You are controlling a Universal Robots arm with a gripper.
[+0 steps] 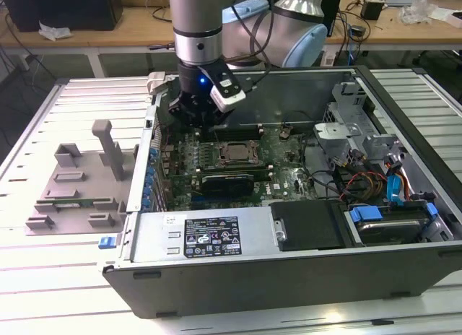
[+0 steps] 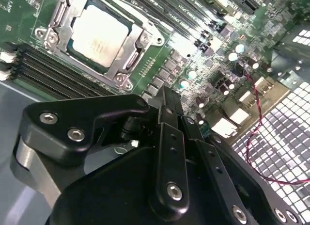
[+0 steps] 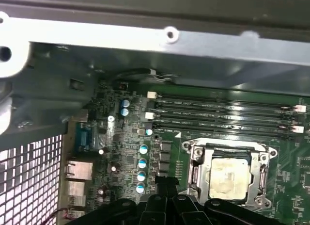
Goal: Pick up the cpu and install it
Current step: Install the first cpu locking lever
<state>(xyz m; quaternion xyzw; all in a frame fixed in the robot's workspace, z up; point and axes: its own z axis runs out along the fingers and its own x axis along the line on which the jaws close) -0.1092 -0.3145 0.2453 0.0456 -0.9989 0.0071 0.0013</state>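
The cpu [image 1: 232, 151] lies flat in its socket on the green motherboard [image 1: 285, 151], inside the open computer case. Its dull silver top faces up in both wrist views, cpu [image 2: 99, 35] and cpu [image 3: 231, 175], with the metal socket frame [image 2: 127, 65] around it. My gripper [image 1: 190, 122] hangs over the board just toward the exterior view's left of the socket, apart from the chip. The black fingers [image 2: 167, 113] are pressed together with nothing between them, and their tips [image 3: 163, 182] sit beside the socket.
The memory slots [image 3: 223, 113] run along one side of the socket. The case's metal wall [image 3: 145, 45] stands close behind the gripper. A grey parts fixture [image 1: 79, 176] lies on the table at the exterior view's left. The power supply [image 1: 209, 237] and drive bays [image 1: 386, 219] fill the case's near side.
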